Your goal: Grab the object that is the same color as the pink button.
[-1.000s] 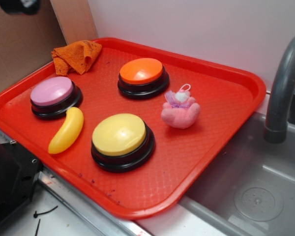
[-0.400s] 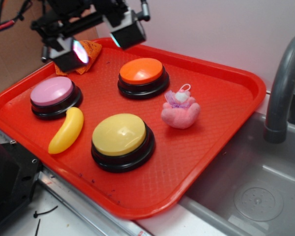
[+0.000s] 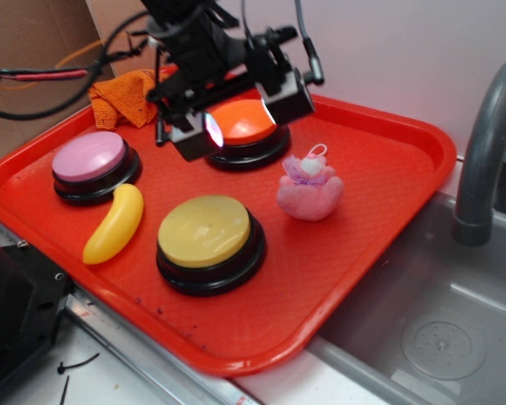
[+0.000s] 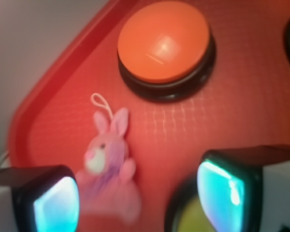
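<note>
- Pink plush toy [image 3: 310, 192], exterior view: sits on the red tray [image 3: 379, 219], right of centre, just in front and to the right of the orange button [image 3: 244, 131]; lilac bow and white loop on top; not touched by anything.
- Pink button [image 3: 94, 165]: near the tray's left edge, black base, pale domed top.
- Yellow banana toy [image 3: 115, 224]: lies just in front of the pink button, left of the large yellow button [image 3: 209, 242].
- Orange cloth [image 3: 128, 95]: crumpled at the tray's far left corner.
- Gripper [image 3: 238, 110]: hangs above the orange button, jaws spread apart, nothing between them; well clear of the plush toy.
- Grey faucet [image 3: 487, 152] and sink [image 3: 438, 337]: right of the tray.
- Wrist view, blurred: plush toy [image 4: 108, 164] seen as a rabbit with two ears and a white loop, lying between the two spread fingers [image 4: 48, 203], nearer the left one; orange button [image 4: 164, 46] above; yellow button edge [image 4: 191, 217] by the right finger.
</note>
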Robot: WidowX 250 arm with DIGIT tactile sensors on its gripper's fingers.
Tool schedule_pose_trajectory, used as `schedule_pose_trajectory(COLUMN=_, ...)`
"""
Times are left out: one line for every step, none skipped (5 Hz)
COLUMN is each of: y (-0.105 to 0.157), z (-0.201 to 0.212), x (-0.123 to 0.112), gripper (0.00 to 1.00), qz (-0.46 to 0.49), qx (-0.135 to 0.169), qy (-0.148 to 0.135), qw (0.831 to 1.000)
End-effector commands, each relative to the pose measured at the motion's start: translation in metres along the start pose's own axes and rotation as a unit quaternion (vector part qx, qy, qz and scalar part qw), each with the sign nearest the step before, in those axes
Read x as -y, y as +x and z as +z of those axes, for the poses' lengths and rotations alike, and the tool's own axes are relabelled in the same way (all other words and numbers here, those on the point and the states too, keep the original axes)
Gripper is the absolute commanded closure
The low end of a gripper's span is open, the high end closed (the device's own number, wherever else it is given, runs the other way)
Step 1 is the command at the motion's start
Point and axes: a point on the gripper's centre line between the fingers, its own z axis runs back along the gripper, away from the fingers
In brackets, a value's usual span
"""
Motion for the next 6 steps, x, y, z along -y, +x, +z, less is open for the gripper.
schedule_pose_trajectory(y=0.005, z=-0.025, x=0.041, gripper=0.0, qz=-0.048, qx=0.007, qy=-0.03, qw=0.998)
schedule_pose_trajectory(y=0.004, z=-0.038, x=0.048, gripper=0.0, qz=-0.056, qx=-0.005, qy=-0.031, qw=0.998)
schedule_pose_trajectory(y=0.003, z=-0.048, x=0.048, gripper=0.0, qz=-0.05, qx=-0.007, qy=-0.016, qw=0.999)
schedule_pose_trajectory(y=0.003, z=-0.05, x=0.042, gripper=1.0, qz=-0.037, qx=-0.006, qy=0.006, qw=0.999)
schedule_pose_trajectory(y=0.003, z=-0.048, x=0.042, gripper=1.0, qz=-0.103, qx=-0.04, qy=0.002, qw=0.994)
schedule_pose_trajectory(y=0.01, z=-0.03, x=0.043, gripper=1.0, qz=-0.155, qx=-0.074, qy=0.005, qw=0.985)
